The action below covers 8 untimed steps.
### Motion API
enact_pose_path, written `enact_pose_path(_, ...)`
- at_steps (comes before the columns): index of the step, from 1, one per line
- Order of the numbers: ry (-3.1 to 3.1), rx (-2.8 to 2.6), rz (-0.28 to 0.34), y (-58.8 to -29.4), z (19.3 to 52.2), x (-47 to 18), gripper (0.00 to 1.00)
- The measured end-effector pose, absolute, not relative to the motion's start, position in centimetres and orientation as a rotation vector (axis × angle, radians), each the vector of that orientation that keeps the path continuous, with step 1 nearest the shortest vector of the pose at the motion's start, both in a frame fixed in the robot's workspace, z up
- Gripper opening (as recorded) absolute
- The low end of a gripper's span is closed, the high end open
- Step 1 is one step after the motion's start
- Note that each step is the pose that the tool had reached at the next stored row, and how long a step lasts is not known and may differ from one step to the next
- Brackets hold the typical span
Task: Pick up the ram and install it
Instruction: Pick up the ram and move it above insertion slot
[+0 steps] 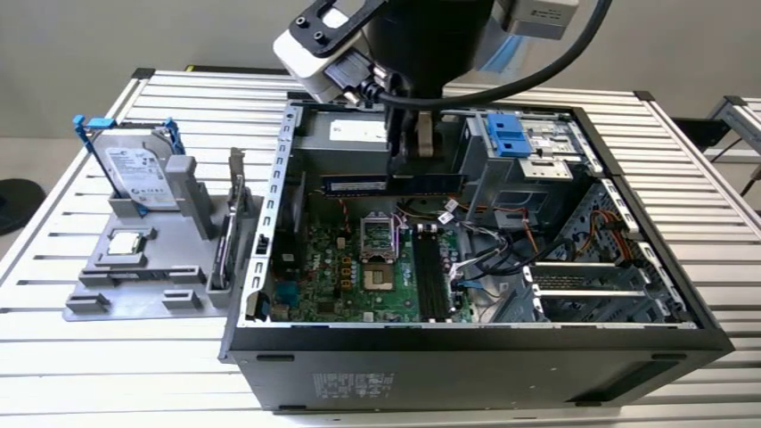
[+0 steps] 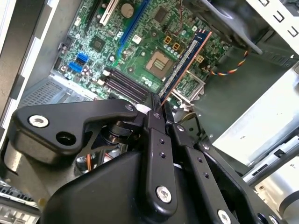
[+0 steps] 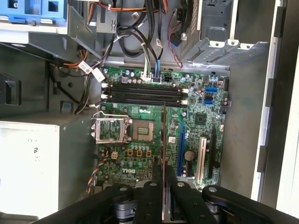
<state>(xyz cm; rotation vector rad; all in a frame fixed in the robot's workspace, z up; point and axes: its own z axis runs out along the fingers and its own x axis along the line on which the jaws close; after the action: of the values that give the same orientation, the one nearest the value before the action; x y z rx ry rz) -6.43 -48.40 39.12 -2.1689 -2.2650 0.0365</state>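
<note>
Inside the open computer case (image 1: 476,357), which lies on its side on the slatted white desk (image 1: 107,374), the claw (image 1: 411,159) is clenched on the ram (image 1: 393,185). It holds the stick level in the air above the green motherboard (image 1: 356,267), gripped near its middle. One pale label sits on the ram's face towards the exterior view's left; its print is too small to make out. In both wrist views the ram shows edge-on (image 2: 184,60) (image 3: 163,135), rising from between the black fingers (image 2: 154,126) and turned crosswise to the memory slots.

There are four of those memory slots (image 3: 142,91), black and side by side, beside the one square processor socket (image 3: 140,129). The ram is clear of them, touching nothing but the claw. A blue drive bracket (image 1: 509,134) sits at the far corner of the case, and a bundle of black cables (image 1: 511,254) runs across the board's edge. Pale fine print is on the case's outer wall.

At the exterior view's left, a grey holder (image 1: 155,290) rests on the desk and carries three things: one silver hard drive (image 1: 137,174) with a white label, standing in a blue frame, one small square chip (image 1: 125,242) lying flat, and one grey card (image 1: 234,223) with a metal bracket, standing on edge beside the case.
</note>
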Motion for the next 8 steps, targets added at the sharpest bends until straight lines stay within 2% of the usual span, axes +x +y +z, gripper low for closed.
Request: enact_pose_path(8, -2.265, -2.169, 0.037, -48.40, 39.12, -5.52, 0.00)
